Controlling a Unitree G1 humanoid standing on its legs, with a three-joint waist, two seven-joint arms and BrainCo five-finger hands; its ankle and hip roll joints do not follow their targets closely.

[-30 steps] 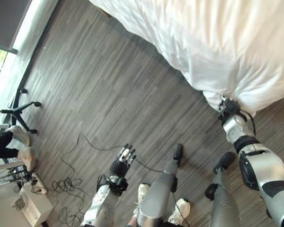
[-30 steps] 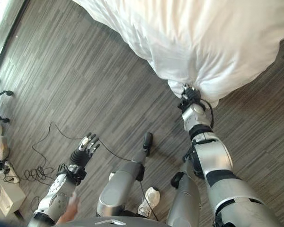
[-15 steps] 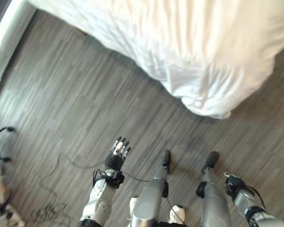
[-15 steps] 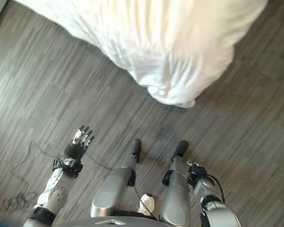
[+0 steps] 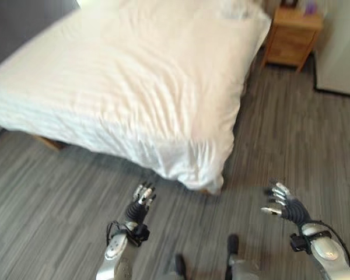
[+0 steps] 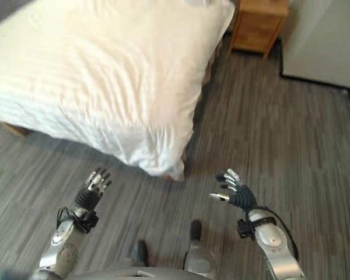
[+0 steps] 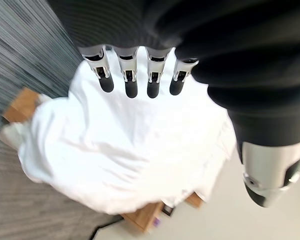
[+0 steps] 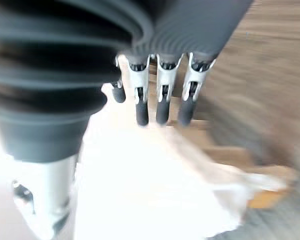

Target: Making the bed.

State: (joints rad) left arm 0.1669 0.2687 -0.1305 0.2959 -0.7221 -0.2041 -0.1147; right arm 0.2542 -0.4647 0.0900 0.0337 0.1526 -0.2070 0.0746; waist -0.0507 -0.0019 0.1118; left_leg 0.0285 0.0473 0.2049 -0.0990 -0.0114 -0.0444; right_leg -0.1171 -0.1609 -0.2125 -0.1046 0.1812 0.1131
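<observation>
Bed (image 5: pixel 134 76) fills the upper left of the head views, its white duvet (image 5: pixel 163 116) spread flat across the top and hanging over the near corner down to the grey floor (image 5: pixel 280 134). A wooden nightstand (image 5: pixel 290 36) stands at the bed's far right corner. The left hand (image 5: pixel 141 198) hovers over the floor just short of the hanging duvet corner, fingers straight and holding nothing. The right hand (image 5: pixel 284 204) is raised well to the right of the bed, fingers loosely spread, empty.
</observation>
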